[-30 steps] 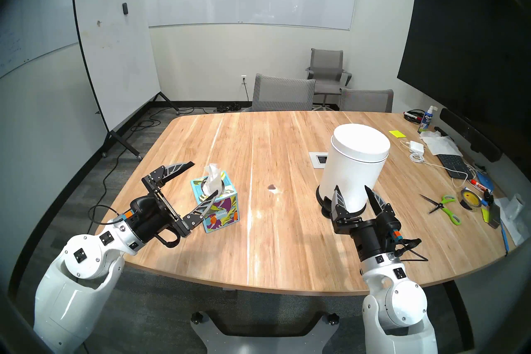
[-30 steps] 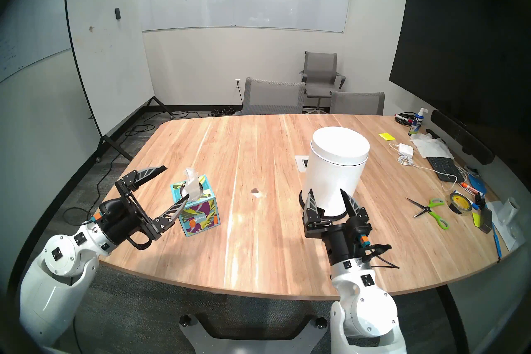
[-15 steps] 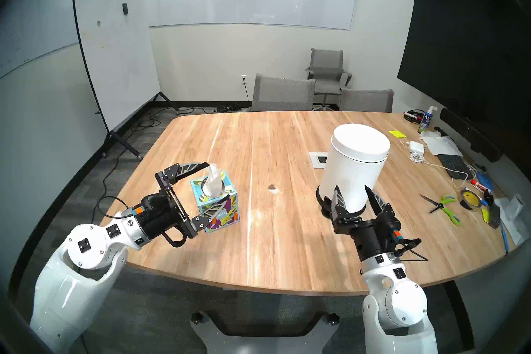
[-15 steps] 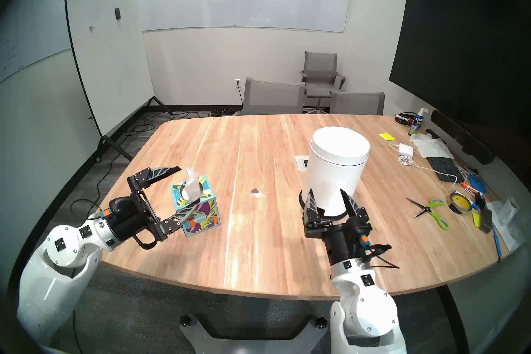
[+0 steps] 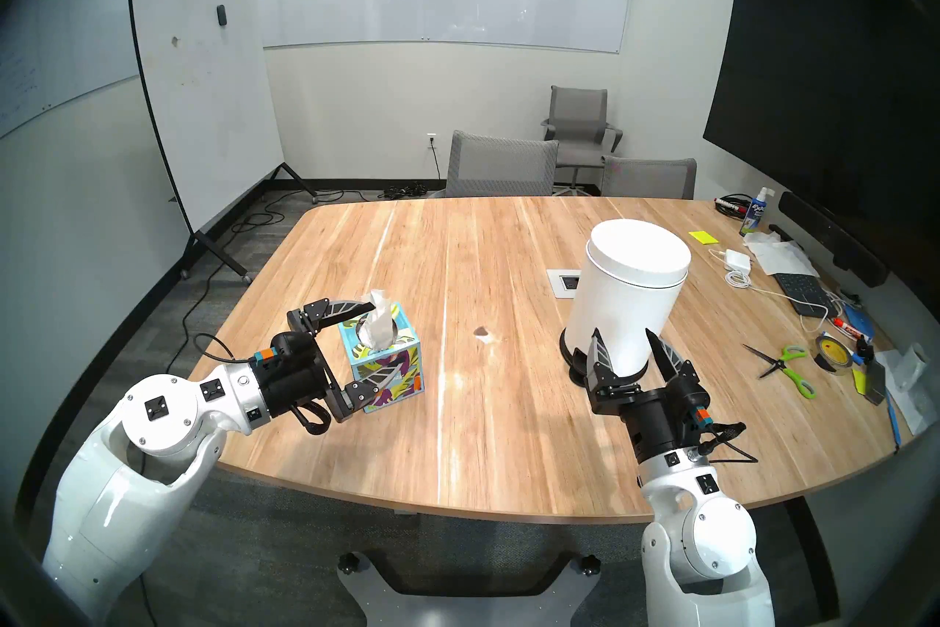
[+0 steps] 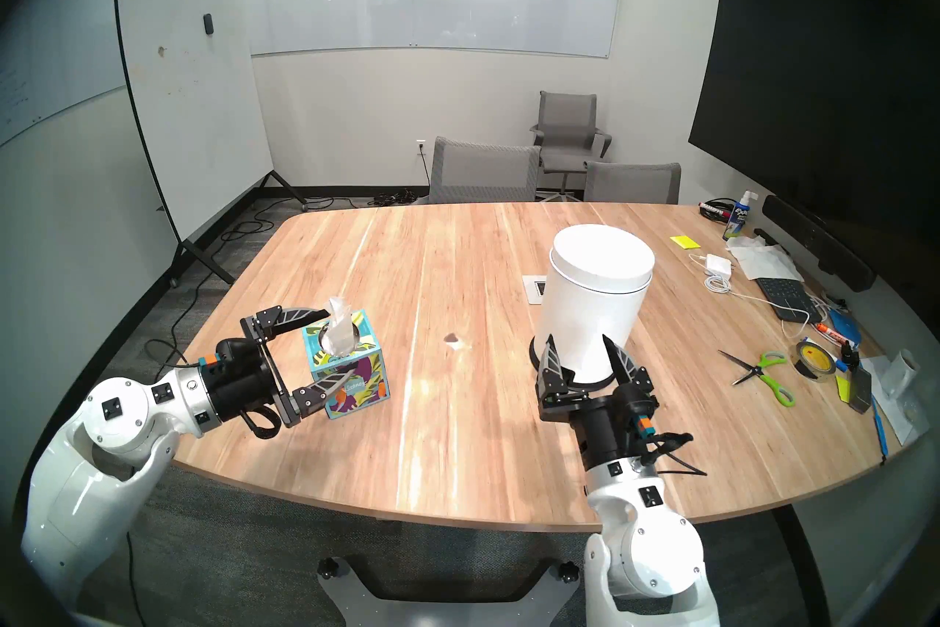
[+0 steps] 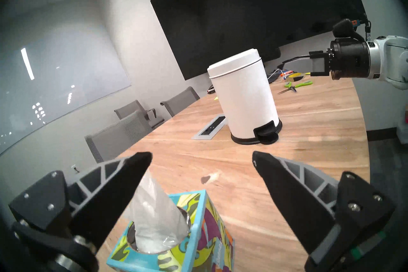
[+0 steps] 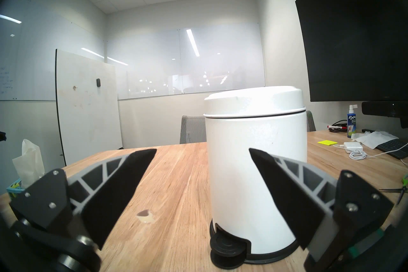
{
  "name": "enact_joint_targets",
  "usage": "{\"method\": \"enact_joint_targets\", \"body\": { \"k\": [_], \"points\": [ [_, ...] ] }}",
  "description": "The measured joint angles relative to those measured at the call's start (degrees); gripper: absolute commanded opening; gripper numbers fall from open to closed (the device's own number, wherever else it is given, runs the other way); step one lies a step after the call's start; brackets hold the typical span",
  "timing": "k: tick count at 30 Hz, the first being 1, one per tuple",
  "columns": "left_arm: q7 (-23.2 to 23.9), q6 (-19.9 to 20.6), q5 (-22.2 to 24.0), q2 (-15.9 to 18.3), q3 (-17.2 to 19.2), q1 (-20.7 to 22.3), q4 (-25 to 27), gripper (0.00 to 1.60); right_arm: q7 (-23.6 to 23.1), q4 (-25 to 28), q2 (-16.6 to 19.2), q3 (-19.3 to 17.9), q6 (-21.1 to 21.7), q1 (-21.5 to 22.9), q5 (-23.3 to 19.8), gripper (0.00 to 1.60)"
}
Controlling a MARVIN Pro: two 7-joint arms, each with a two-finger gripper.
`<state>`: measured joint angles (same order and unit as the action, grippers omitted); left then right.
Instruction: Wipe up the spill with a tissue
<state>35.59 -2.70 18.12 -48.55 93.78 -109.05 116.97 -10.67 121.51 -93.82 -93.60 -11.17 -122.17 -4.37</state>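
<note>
- One wooden table [image 5: 508, 432] carries everything; far right, a spray bottle [image 5: 755, 216] reads "EXPO".
- My right gripper [image 5: 626, 346] is spread, empty, before the white bin [image 5: 625, 285].
- My left gripper [image 5: 379, 336] gapes, empty, straddling the tissue box [image 5: 386, 366].
- Its tissue [image 5: 379, 320] points upright.
- Mid-table, the spill [image 5: 481, 332]; my right wrist view shows its pale rim [image 8: 148, 218].

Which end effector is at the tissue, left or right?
The left end effector, open, with its fingers either side of the tissue sticking out of the box. The right end effector sits open by the white bin.
</note>
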Motion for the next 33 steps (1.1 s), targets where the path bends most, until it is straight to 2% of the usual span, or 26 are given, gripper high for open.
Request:
{"method": "enact_joint_targets", "body": {
  "k": [19,33],
  "points": [
    [4.2,12.1,-0.4,3.6,-5.2,6.3,-0.1,1.6,0.0,0.0,0.0,0.0,0.0,0.0,0.0,1.6],
    [6.8,13.3,-1.8,4.6,-7.9,10.6,-0.8,1.6,0.0,0.0,0.0,0.0,0.0,0.0,0.0,1.6]
  ]
}}
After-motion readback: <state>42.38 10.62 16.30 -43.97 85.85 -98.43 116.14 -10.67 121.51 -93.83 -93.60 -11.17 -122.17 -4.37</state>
